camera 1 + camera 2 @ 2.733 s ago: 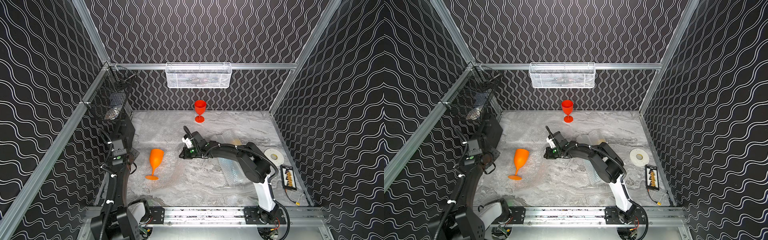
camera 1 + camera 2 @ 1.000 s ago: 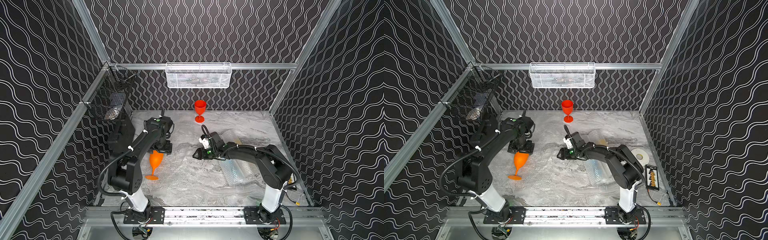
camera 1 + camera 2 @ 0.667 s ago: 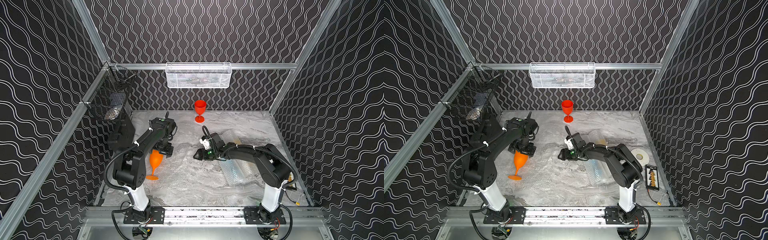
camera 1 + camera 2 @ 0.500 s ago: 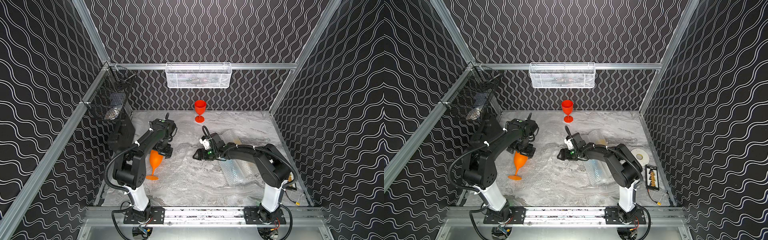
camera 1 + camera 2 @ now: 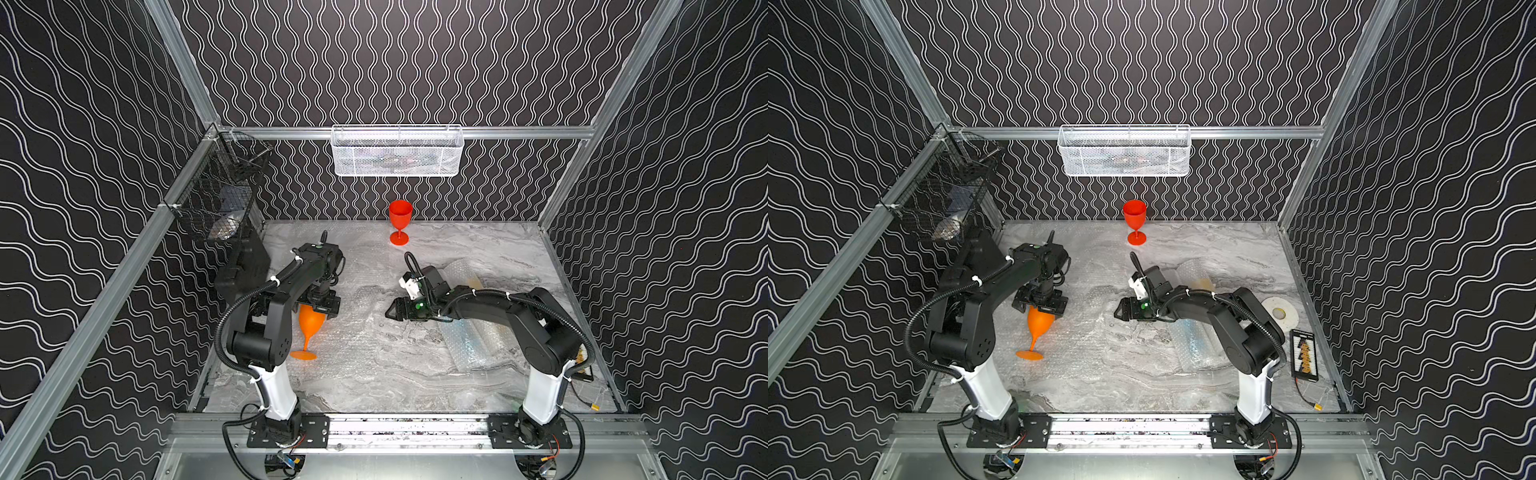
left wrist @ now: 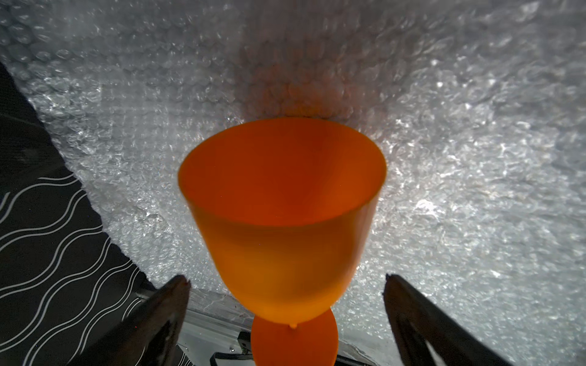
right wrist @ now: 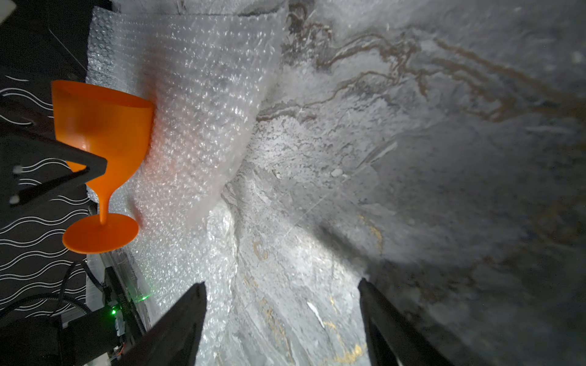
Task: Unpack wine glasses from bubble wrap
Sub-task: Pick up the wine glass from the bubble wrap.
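Orange opaque plastic stemmed goblet (image 5: pixel 311 324) (image 5: pixel 1040 324): lying on its side, left of centre in both top views, on a flat clear bubble wrap sheet (image 5: pixel 357 345). In the top views the rim is hidden under the left end effector (image 5: pixel 322 301). In the left wrist view (image 6: pixel 282 221) the foot is cut off by the frame edge.

Left end effector (image 6: pixel 285 278): released. Fingers spread wide either side of the lower bowl, with a gap on each side.

Red goblet of the same shape (image 5: pixel 400 216) (image 5: pixel 1134 216): upright at the back of the grey marbled table (image 5: pixel 478 245), upper centre.

Goblets in the open: two.

Rolled bubble wrap, right of centre: two rolls.
- One shows a pale blue blur (image 5: pixel 1192 340).
- One shows a yellowish blur (image 5: pixel 1196 270).
- Both are partly covered by the right arm, and their contents are not made out.

Right end effector (image 7: pixel 281 283) (image 5: pixel 392 309): released, nothing between the fingers, low over bare table beside the sheet's edge (image 7: pixel 196 111).

Further out:
- White tape roll (image 5: pixel 1280 313).
- Small black device (image 5: pixel 1305 355) at right, with orange marks too small to read.
- White wire basket (image 5: pixel 397 151) on the back rail, contents blurred.
- Black mesh basket (image 5: pixel 216 199), upper left.
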`<state>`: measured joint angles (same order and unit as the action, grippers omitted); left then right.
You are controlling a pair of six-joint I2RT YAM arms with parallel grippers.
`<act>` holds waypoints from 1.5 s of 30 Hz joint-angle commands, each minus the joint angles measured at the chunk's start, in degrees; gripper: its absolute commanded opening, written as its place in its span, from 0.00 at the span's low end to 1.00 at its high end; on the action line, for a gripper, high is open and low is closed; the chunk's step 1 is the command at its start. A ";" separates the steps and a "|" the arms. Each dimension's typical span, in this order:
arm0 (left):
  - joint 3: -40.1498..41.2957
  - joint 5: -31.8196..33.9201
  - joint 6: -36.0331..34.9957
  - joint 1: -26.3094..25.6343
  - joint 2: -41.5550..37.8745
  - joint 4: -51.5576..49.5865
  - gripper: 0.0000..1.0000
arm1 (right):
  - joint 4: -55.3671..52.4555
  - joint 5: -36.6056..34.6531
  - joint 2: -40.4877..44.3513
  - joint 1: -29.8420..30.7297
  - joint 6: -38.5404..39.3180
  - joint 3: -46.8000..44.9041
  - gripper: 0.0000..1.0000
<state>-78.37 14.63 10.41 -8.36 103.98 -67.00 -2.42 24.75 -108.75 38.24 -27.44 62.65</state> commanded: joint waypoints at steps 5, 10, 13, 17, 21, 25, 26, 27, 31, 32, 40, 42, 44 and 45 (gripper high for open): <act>1.86 -2.17 -0.13 0.62 -1.02 1.89 0.99 | 1.62 0.47 -0.84 0.17 -0.42 0.38 0.77; 2.85 -2.73 0.20 0.91 -0.48 3.12 0.99 | 1.15 0.03 -1.20 0.16 -0.16 0.67 0.77; 3.69 -4.62 0.16 1.12 -0.39 4.77 0.99 | 1.15 0.16 -1.38 0.17 -0.18 0.63 0.78; 4.41 -3.72 0.31 1.48 -0.04 5.74 0.99 | 0.93 -0.27 -1.53 0.17 0.02 0.89 0.77; 5.07 -4.58 0.44 2.56 -0.05 6.89 0.99 | 0.68 -0.23 -1.91 0.17 0.12 0.90 0.77; 5.68 -4.83 0.48 2.96 -0.28 7.83 0.97 | 0.66 -0.23 -2.33 0.17 0.16 1.16 0.78; 5.77 -4.88 0.48 3.07 -0.10 8.02 0.96 | 0.65 -0.30 -2.34 0.17 0.19 1.16 0.77; 5.77 -4.60 0.53 3.09 0.16 8.03 0.95 | 0.66 -0.32 -2.41 0.17 0.20 1.16 0.78; 6.55 -4.61 0.62 3.09 0.00 8.76 0.93 | 0.48 -0.41 -2.61 0.18 0.28 1.34 0.77; 6.52 -4.61 0.49 3.12 0.13 8.86 0.92 | 0.34 -0.62 -2.56 0.17 0.37 1.33 0.78; 6.91 -4.71 0.48 3.13 0.19 9.28 0.80 | 0.23 -1.46 -2.17 0.08 0.55 1.16 0.78; 7.13 -4.87 0.68 3.09 0.00 9.25 0.80 | 0.31 -1.44 -2.17 0.08 0.55 1.33 0.78; 7.26 -5.21 0.51 3.12 -0.55 9.36 0.79 | 0.30 -1.37 -2.25 0.08 0.55 1.24 0.78; 7.11 -5.14 0.51 3.13 -0.80 9.11 0.79 | 0.25 -1.46 -2.17 0.08 0.55 1.11 0.78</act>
<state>-71.55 10.28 10.63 -5.32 103.59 -57.69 -0.99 24.71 -111.00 38.24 -27.14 63.88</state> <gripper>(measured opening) 0.796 0.773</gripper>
